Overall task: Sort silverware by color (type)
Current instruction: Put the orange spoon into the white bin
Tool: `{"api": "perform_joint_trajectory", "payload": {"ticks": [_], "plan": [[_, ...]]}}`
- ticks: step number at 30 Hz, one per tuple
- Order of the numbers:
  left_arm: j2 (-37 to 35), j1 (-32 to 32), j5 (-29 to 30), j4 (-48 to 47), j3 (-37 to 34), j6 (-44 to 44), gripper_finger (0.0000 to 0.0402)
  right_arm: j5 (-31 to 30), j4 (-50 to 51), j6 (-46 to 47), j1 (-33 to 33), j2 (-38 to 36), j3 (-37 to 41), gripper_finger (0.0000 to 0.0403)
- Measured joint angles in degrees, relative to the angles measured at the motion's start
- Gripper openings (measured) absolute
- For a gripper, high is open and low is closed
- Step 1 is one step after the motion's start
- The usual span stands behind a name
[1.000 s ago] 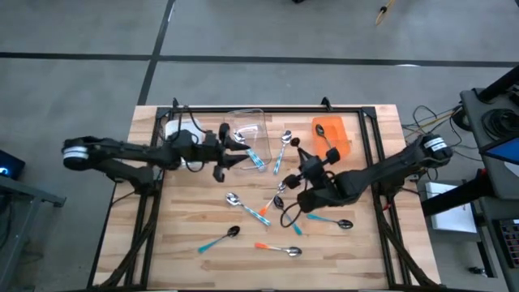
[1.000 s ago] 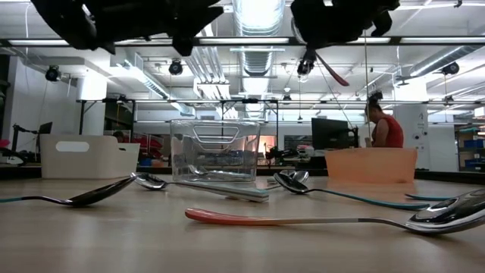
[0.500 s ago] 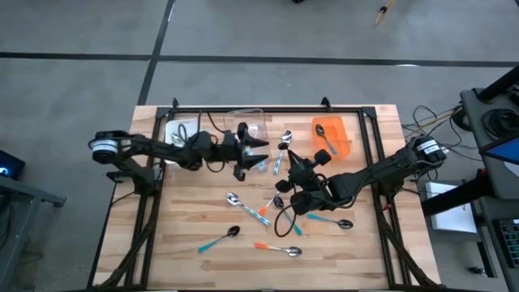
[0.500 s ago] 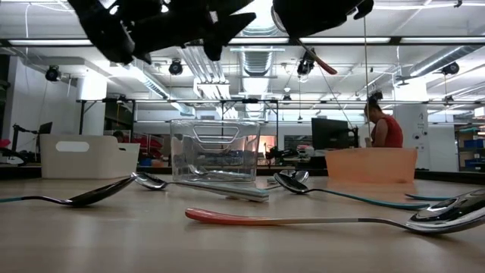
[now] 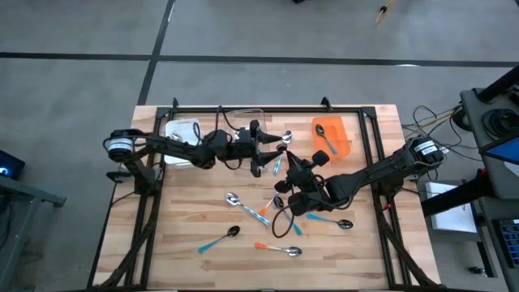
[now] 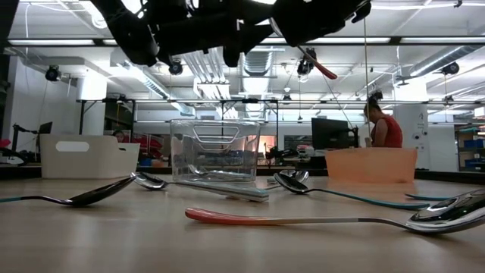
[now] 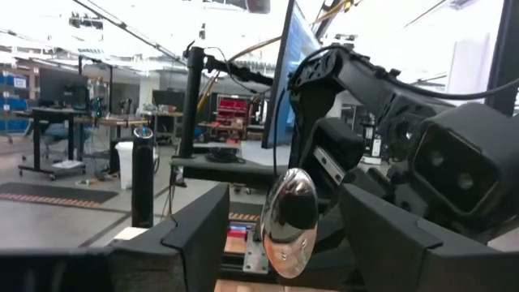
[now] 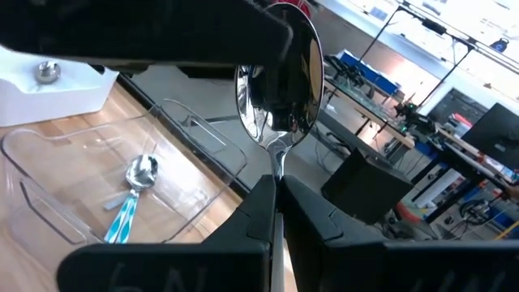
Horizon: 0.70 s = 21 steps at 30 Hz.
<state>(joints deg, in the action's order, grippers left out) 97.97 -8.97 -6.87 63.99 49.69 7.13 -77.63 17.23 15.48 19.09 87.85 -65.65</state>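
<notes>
The sorting is only partly done, from where I stand. In the high view, the orange rectangular plastic bin (image 5: 332, 135) at upper right holds one spoon, the clear plastic bin (image 5: 246, 130) at upper centre holds a teal-handled spoon (image 8: 130, 203), and the white bin (image 5: 182, 130) at upper left shows something silver inside.

Some eight small spoons (image 5: 243, 207) lie loose across the middle and lower wooden table (image 5: 186, 235).

At frame centre the right gripper (image 5: 290, 164) is clamped on a silver-bowled spoon (image 8: 278, 81), lifted clear of the table. The left gripper (image 5: 272, 151), fingers spread wide and empty, faces that spoon's bowl, so a handover looks likely.
</notes>
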Motion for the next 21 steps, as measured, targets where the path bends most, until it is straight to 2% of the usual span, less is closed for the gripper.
{"api": "perform_joint_trajectory", "payload": {"ticks": [5, 14, 21], "plan": [[0.0, 0.0, 3.2, -0.5, -0.2, 1.4, 0.0179, -0.5, 0.0, -0.4, 0.0, 0.0, 0.0, 0.0008], [0.0, 0.0, 3.2, -0.9, 0.3, 3.4, 0.0082, 0.0, 0.0, -1.2, -0.7, 1.2, 0.1, 0.0008], [0.0, 0.0, 3.2, -2.0, 0.4, 5.2, 0.0072, 0.0, -0.1, -0.7, -0.8, 2.1, 0.1, 0.0008]]}}
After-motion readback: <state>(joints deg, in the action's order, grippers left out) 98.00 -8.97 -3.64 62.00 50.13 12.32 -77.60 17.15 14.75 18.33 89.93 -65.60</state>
